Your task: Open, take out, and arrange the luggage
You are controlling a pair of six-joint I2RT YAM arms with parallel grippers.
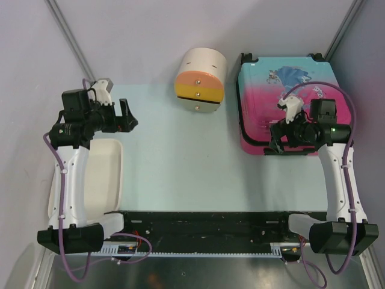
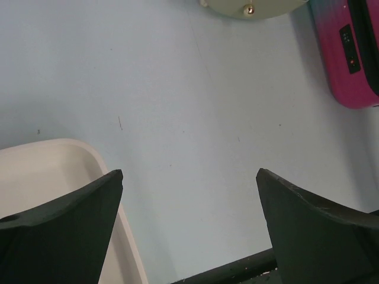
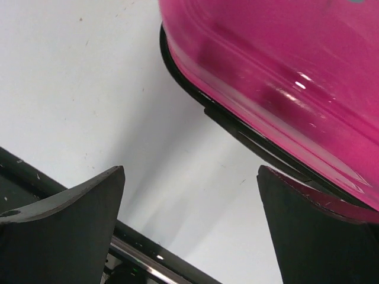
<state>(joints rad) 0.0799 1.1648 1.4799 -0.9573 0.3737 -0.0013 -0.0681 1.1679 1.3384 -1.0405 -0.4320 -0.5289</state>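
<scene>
Luggage (image 1: 283,90) lies flat and shut at the far right of the surface (image 1: 180,162). Printed shell is up, teal at the far end fading to pink at the near end, with black trim round the seam and black fittings at the two far corners. In the right wrist view its glossy pink shell (image 3: 284,71) fills the upper right, a black seam strip running along its edge. The left wrist view shows only a pink corner (image 2: 349,59) at top right, with a small black panel on it. Right tool (image 1: 278,143) hangs at the near left corner of the luggage, jaws spread wide, nothing between them. In its own view (image 3: 189,228) one finger sits just below the pink edge; contact cannot be told. Left tool (image 1: 127,117) is well apart on the left side, above bare surface, jaws also wide and empty; its own view (image 2: 189,228) shows plain surface between the fingers. Box (image 1: 201,81), a cream cylinder on its side, sits just left of the luggage at the far middle, not touching it. Its flat face shows an orange band over a yellow one, and its rim with a gold knob (image 2: 249,7) shows at the top of the left wrist view. Tray (image 1: 111,174), cream, lies at the near left beside the left arm, its corner (image 2: 59,160) by one left finger. Black rail (image 1: 204,220) runs along the near edge between the arm bases.
</scene>
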